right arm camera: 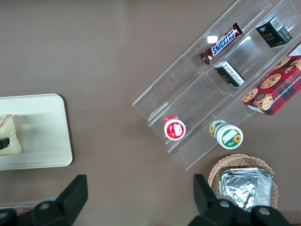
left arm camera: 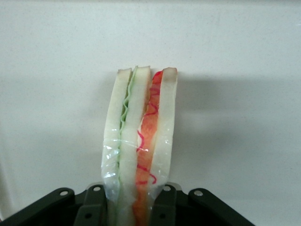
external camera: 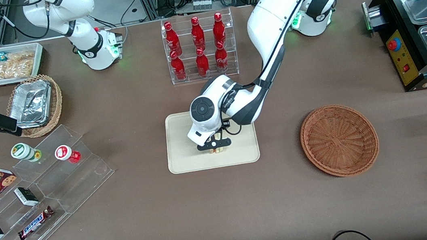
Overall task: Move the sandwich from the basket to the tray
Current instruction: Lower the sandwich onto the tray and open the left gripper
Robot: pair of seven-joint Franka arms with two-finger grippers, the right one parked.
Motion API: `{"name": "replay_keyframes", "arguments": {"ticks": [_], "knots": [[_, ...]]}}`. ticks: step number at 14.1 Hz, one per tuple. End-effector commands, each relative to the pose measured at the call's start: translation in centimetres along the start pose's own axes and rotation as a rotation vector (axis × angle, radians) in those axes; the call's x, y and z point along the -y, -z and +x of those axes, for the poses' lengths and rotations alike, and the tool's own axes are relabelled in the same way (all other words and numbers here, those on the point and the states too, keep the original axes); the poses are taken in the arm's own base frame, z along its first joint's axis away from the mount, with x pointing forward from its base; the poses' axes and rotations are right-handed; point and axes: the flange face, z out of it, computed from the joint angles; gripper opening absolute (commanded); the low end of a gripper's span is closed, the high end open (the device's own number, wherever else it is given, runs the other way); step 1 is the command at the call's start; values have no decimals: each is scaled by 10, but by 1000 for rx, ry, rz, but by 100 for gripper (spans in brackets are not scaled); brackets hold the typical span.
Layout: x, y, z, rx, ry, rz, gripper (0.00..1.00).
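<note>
I have the gripper (external camera: pixel 214 147) low over the tray (external camera: pixel 183 140), in the middle of the front view, and its fingers (left arm camera: pixel 163 203) are closed on the sandwich (left arm camera: pixel 140 141) — one pad on each bread face, with the clear wrap between pad and bread. The sandwich is over the part of the tray that is nearer to the front camera. It looks to rest on the tray or just above it; I cannot tell which. The basket (external camera: pixel 339 140) lies apart on the bench (external camera: pixel 225 216), toward the working arm's end, and nothing is in it.

I judge the sandwich to be light and soft. The bread will give under pressure, so a hard squeeze can crush it or push the red and green filling out at the cut edge. The wrap looks smooth and a little loose near the fingers, so it may slip against the pads. For me the good place to hold is across the thickness, on the flat bread faces near one end — as it is held now.

In the wrist view its long axis runs straight away from the fingers, and the layered cut edge faces the camera. In the right wrist view, at the left edge of the frame, the wedge stands on edge on the tray.
</note>
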Motion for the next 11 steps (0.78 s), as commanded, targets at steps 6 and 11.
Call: {"name": "replay_keyframes", "arguments": {"ticks": [6,11], "knots": [[17,85,10,-47,8,-28,100],[121,200,53,-82,117,-50,100]]}}
